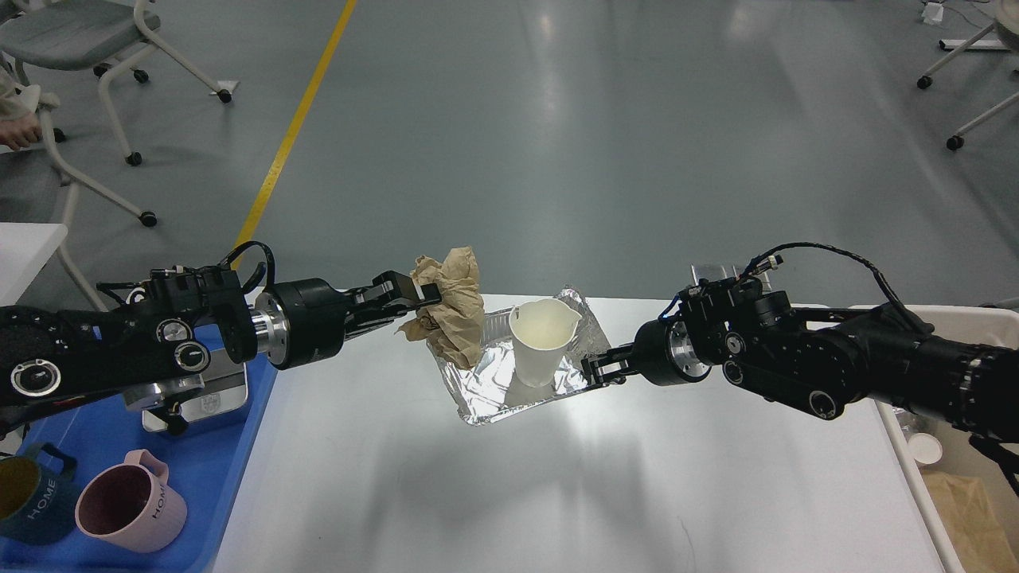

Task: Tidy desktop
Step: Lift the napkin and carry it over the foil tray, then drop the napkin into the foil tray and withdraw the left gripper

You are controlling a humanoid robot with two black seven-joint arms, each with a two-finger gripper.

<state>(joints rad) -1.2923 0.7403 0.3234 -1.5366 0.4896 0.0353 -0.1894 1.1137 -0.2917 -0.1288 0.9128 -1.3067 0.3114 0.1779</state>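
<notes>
Filling the frame's lower centre, the surface (pixel 557 493) is clear. My right gripper (pixel 595 371) seems clamped on the foil tray (pixel 493 382); my left gripper (pixel 422 296) pinches crumpled brown paper (pixel 454 306). Carry both level, cup (pixel 541 338) upright.

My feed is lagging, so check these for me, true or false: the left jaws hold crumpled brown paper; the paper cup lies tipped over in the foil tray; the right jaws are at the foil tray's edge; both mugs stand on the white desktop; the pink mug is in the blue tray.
1. The left gripper holds the crumpled brown paper. True.
2. The paper cup lies tipped over. False: it stands upright in the foil tray.
3. The right gripper is at the foil tray's edge. True.
4. Both mugs stand on the desktop. False: they are in the blue tray.
5. The pink mug is in the blue tray. True.
</notes>
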